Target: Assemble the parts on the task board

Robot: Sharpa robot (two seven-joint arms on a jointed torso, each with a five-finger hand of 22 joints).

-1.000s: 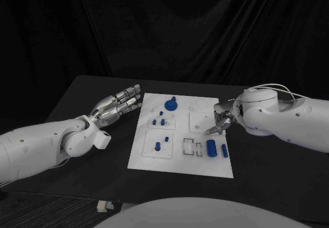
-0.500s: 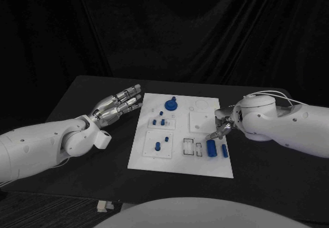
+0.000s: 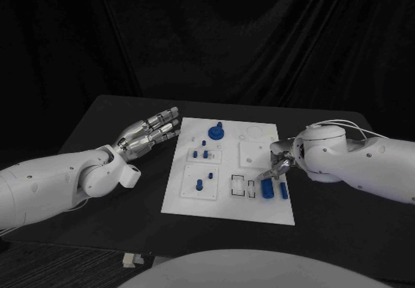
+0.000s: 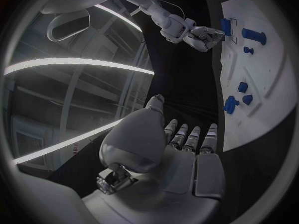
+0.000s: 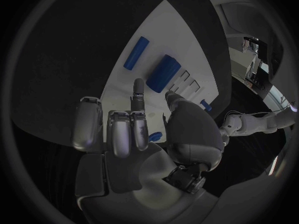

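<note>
The white plastic task board [image 3: 226,204] lies mid-table. Near its right edge, the empty right hand [image 3: 275,163], fingers partly spread, should descend squarely over the fat blue cylinder [image 3: 267,186]. The left hand [image 3: 149,132] waits open.

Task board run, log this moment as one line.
left hand: open beside task board | right hand: empty, fingers over big blue cylinder | not gripped yet

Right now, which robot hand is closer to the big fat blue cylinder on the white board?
Right. The right hand hovers just beside the big blue cylinder; the left hand is off the task board's left side.
</note>
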